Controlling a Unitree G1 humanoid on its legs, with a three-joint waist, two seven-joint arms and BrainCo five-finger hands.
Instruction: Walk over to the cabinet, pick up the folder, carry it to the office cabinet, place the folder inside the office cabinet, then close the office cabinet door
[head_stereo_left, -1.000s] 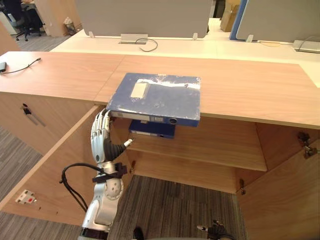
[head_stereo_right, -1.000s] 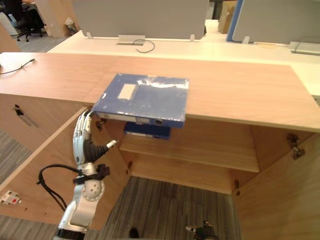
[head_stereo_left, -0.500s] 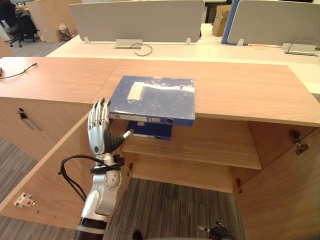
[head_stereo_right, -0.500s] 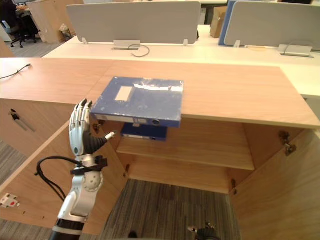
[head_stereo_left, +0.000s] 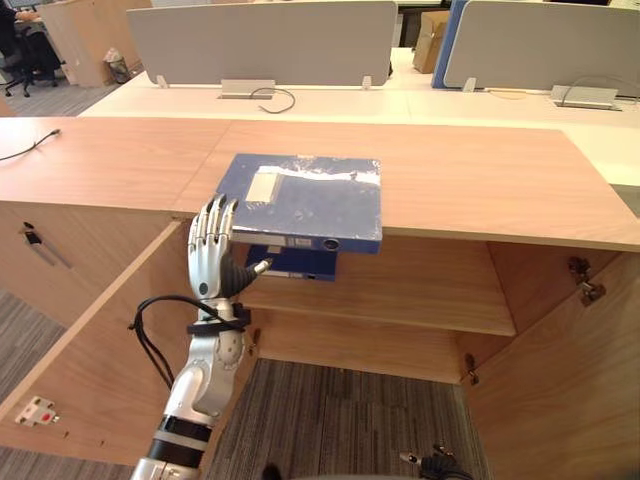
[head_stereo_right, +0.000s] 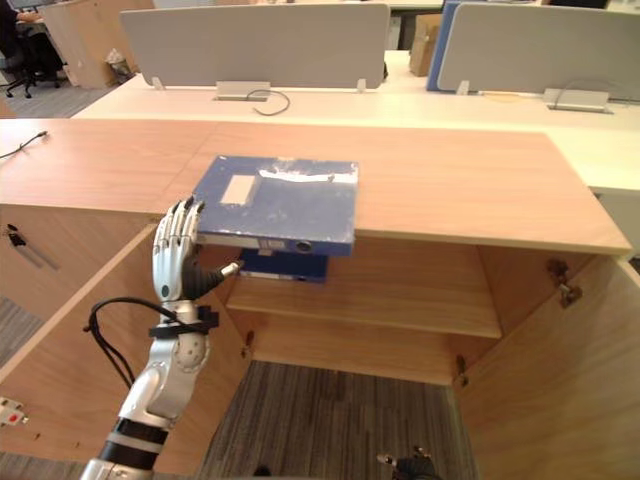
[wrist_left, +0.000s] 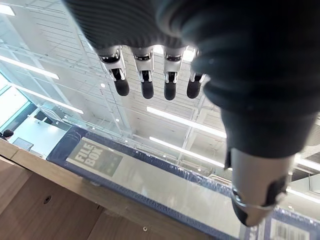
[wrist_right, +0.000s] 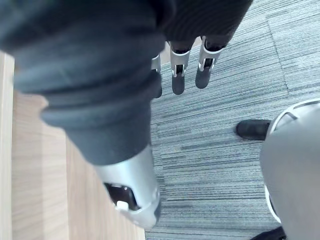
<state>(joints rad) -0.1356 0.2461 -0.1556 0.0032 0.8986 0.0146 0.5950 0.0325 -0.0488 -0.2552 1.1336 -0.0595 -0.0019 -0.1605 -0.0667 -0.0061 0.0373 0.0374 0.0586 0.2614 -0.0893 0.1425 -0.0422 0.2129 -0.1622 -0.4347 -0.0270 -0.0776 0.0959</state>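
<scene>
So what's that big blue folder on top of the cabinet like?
The blue folder is a thick box file with a white label on its cover and a shiny, crinkled clear wrap. It lies flat and closed on the wooden cabinet top, its spine toward the robot, showing a round finger hole. Its near edge sticks out over the open cabinet. The left hand is raised, fingers straight, by its near left corner; whether it touches is unclear.

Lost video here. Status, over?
Left hand open, raised at folder front corner, no grip. Right hand open, over carpet. Folder flat on cabinet top, overhanging edge.
</scene>
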